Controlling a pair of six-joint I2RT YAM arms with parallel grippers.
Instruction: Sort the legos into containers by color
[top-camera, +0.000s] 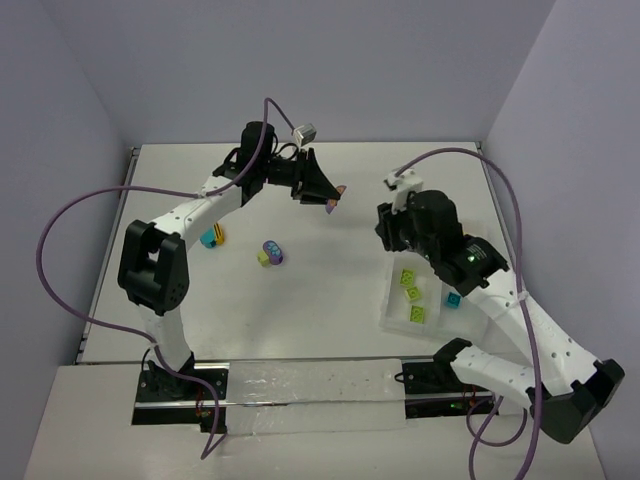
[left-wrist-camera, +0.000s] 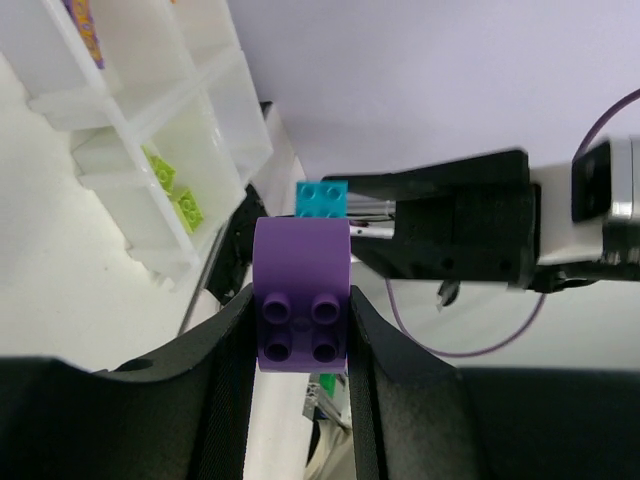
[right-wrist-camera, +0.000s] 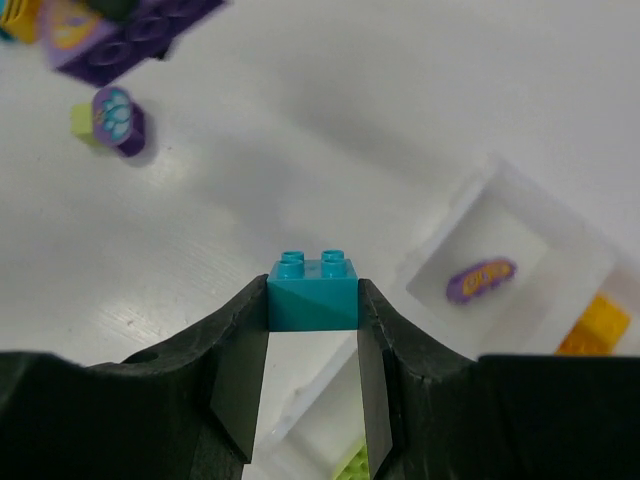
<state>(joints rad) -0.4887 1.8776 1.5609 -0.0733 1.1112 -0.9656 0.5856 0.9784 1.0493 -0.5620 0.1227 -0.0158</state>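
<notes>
My left gripper (left-wrist-camera: 300, 335) is shut on a purple brick (left-wrist-camera: 300, 295) and holds it in the air over the far middle of the table (top-camera: 336, 197). My right gripper (right-wrist-camera: 312, 335) is shut on a teal brick (right-wrist-camera: 312, 293) just left of the tray (top-camera: 390, 305). That teal brick also shows in the left wrist view (left-wrist-camera: 322, 198). The tray holds lime green bricks (top-camera: 411, 294), a teal brick (top-camera: 453, 299), a purple piece (right-wrist-camera: 481, 280) and an orange-yellow brick (right-wrist-camera: 598, 325). A teal and yellow pair (top-camera: 212, 237) and a purple and lime pair (top-camera: 270, 253) lie on the table.
The two grippers face each other closely above the table's middle. A clear flat strip with black brackets (top-camera: 300, 385) runs along the near edge between the arm bases. Purple cables loop over both arms. Walls close the table at the back and sides.
</notes>
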